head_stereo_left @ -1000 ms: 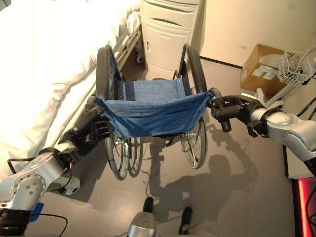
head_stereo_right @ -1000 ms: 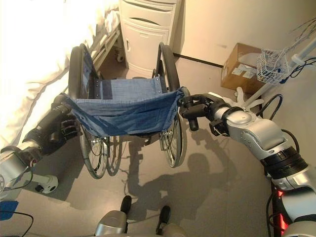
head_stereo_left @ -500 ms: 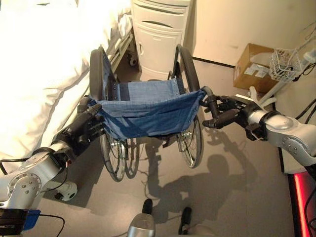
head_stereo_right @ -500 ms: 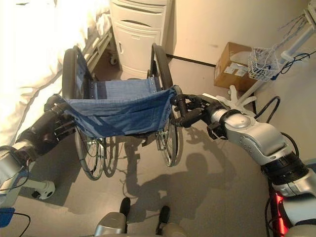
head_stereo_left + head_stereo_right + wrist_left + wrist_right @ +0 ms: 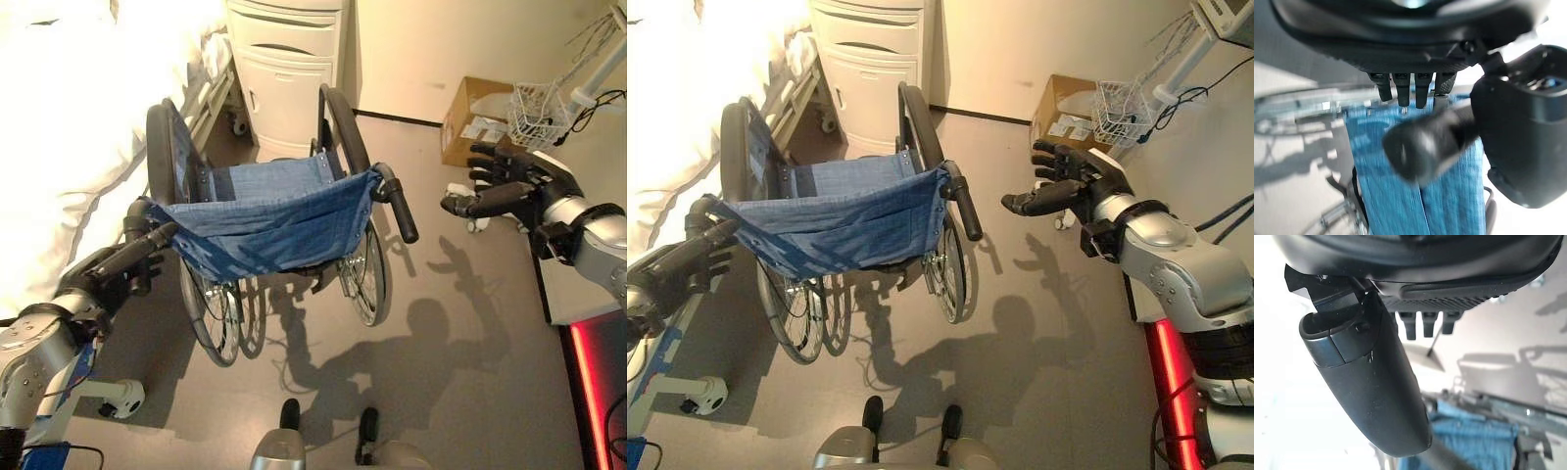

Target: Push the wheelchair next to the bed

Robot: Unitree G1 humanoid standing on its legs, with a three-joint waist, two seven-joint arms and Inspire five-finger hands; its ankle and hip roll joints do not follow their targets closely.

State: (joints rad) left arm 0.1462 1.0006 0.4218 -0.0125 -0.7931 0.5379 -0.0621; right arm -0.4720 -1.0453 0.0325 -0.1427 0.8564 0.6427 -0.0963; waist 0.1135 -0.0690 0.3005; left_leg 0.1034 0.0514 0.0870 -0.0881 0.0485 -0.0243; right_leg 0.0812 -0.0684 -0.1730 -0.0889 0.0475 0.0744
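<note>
The wheelchair [image 5: 284, 211], with a blue cloth back and black wheels, stands beside the white bed [image 5: 69, 127], its left wheel close to the mattress edge. My left hand [image 5: 122, 262] lies just behind and below the left push handle [image 5: 137, 211], fingers straight and pointing across it, not wrapped round it. In the left wrist view the blue cloth [image 5: 1376, 161] shows past the straight fingers. My right hand [image 5: 505, 181] hangs open with fingers spread, well to the right of the right push handle [image 5: 400, 211], touching nothing.
A white bedside cabinet [image 5: 289, 69] stands ahead of the wheelchair against the wall. A cardboard box [image 5: 470, 113] and a wire basket [image 5: 537, 103] on a stand sit at the back right. A white castor foot [image 5: 113, 397] rests on the floor at lower left.
My right hand let go of the right push handle and drew away to the right, now open. My left hand's fingers came off the left handle and straightened. The camera view also shifted.
</note>
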